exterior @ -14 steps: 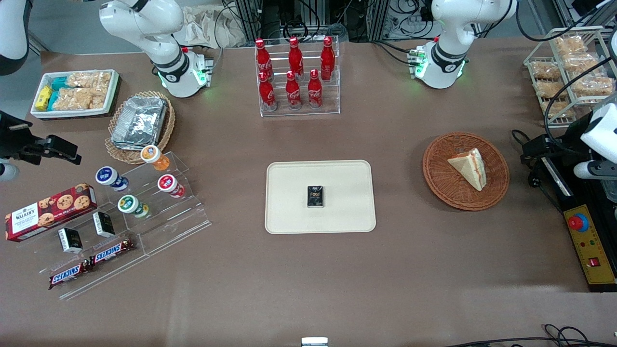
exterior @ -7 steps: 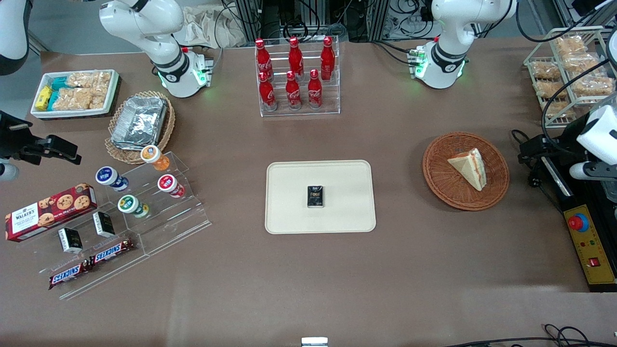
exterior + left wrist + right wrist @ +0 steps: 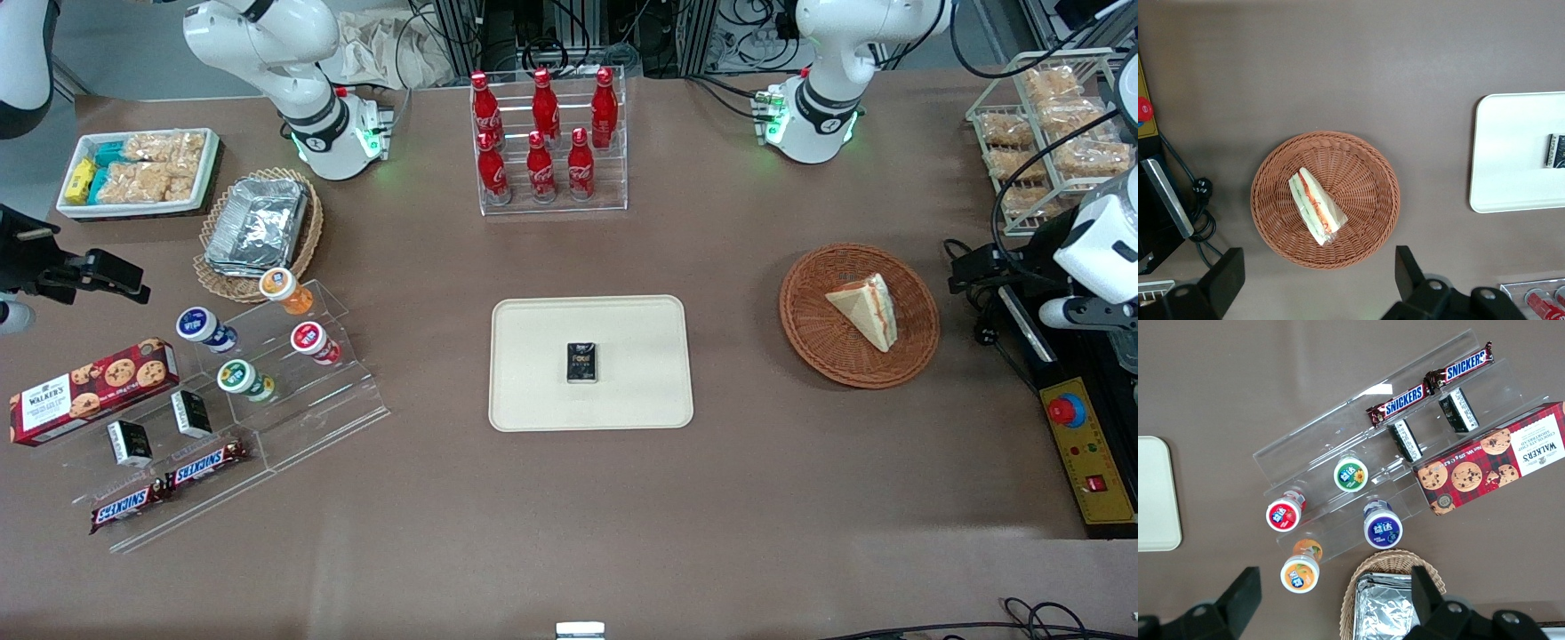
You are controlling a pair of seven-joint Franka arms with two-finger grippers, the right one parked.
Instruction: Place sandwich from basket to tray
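Note:
The sandwich (image 3: 864,309) is a pale bread wedge in clear wrap, lying in the round reddish-brown basket (image 3: 818,331) toward the working arm's end of the table. The cream tray (image 3: 533,356) lies mid-table with a small black box (image 3: 581,363) on it. My left gripper (image 3: 967,267) hangs above the table beside the basket, outside its rim. In the left wrist view the gripper (image 3: 1318,273) is open and empty, its fingertips (image 3: 1228,273) wide apart just off the rim of the basket (image 3: 1365,180). The sandwich (image 3: 1315,213) and the tray (image 3: 1511,153) show there too.
A black and yellow control box with a red button (image 3: 1086,444) and cables lie by the gripper. A wire rack of snack packets (image 3: 1049,133) stands near it. A rack of red bottles (image 3: 544,142) stands farther back. Acrylic snack stand (image 3: 249,382) toward the parked arm's end.
My left gripper and wrist have shifted a little toward the basket and farther from the front camera. The sandwich, basket and tray have not moved.

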